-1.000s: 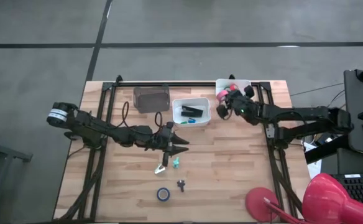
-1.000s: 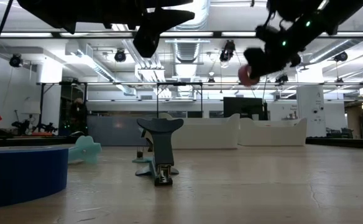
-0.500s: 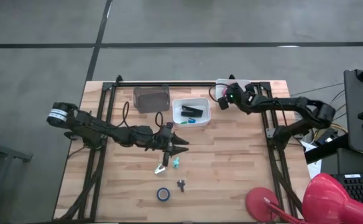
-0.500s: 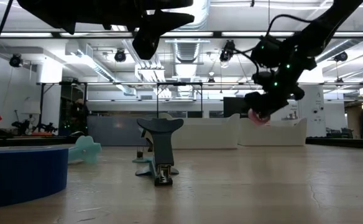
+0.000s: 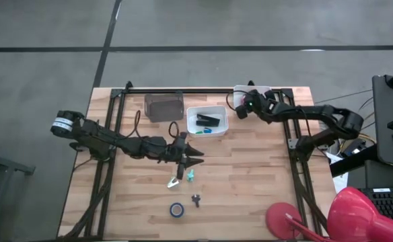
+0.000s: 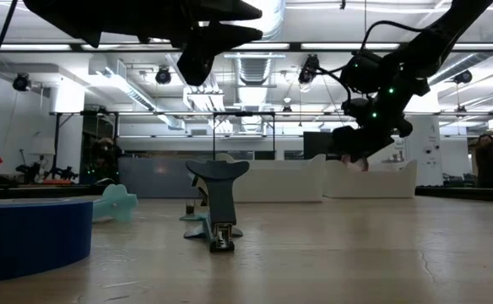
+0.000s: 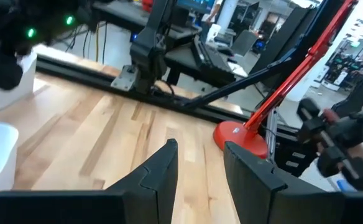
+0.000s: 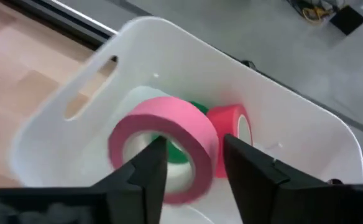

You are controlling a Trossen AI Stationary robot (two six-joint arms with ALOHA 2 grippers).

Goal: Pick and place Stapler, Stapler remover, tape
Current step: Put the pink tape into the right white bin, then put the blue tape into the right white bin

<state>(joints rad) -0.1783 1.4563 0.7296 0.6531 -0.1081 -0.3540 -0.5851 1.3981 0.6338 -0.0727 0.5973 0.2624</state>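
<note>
While the right gripper (image 5: 242, 107) sits over the white bin (image 5: 239, 89) at the table's far right edge, its fingers (image 8: 145, 168) are parted a little around the near wall of the pink tape roll (image 8: 169, 142): one finger inside the ring, one outside. Can't tell if the pads actually touch it. Pink roll is inside the bin, lying over a green roll (image 8: 197, 108) with a red roll (image 8: 230, 127) just beside, against the bin's far wall. Bin walls close on all sides of the rolls; open room only above.

Left gripper (image 5: 194, 155) hangs above mid-table, fingers (image 7: 161, 169) slightly apart, holding nothing. Bare wood ahead of it in the left wrist view, up to the rail at the table edge and a red lamp base (image 7: 238, 137) near it.

Stapler (image 5: 207, 120) lies in the middle white tray (image 5: 206, 109), next to a dark mesh basket (image 5: 163, 105). Blue tape roll (image 5: 176, 210) sits near the front edge, well clear of both grippers. Small teal item (image 5: 190, 175) and a standing tool (image 6: 217, 203) are on the table just below the left gripper; a small dark piece (image 5: 196, 199) beside the blue roll.
</note>
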